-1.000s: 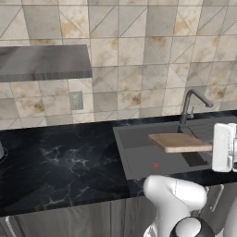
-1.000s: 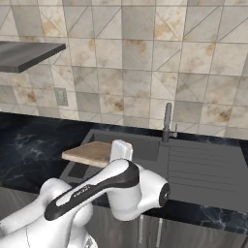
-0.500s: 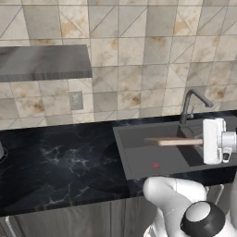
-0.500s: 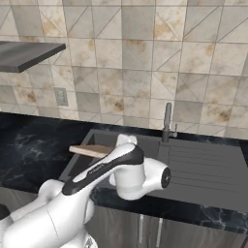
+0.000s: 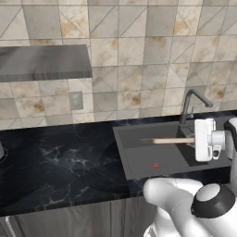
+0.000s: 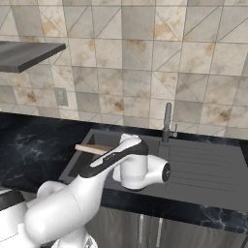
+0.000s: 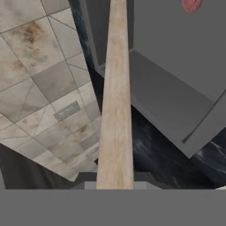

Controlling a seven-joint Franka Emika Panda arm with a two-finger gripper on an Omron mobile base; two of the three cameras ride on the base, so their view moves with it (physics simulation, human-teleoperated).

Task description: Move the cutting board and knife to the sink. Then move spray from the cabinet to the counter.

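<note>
The light-brown cutting board [image 5: 167, 140] hangs edge-on over the sink [image 5: 139, 159], and I see it as a thin strip. My gripper [image 5: 194, 140] is shut on its right end, with the white hand just behind. From the right base view the board [image 6: 94, 148] sticks out to the left of the hand above the basin [image 6: 80, 162]. In the hand view the board's edge [image 7: 116, 97] runs from the bottom up past the basin's wall [image 7: 176, 110]; my fingertips are hidden. The black counter [image 5: 55, 157] lies left of the sink. The knife and the spray are out of view.
The curved grey faucet [image 5: 190, 102] stands right behind the hand. A red drain mark [image 5: 156, 165] sits on the basin floor. A ribbed drainboard [image 6: 203, 167] adjoins the basin. A grey slab [image 5: 41, 62] overhangs the counter at upper left, above a wall outlet [image 5: 75, 100].
The board has turned from lying flat, with its top face showing, to edge-on. The hand has rolled with it and shifted slightly over the sink.
</note>
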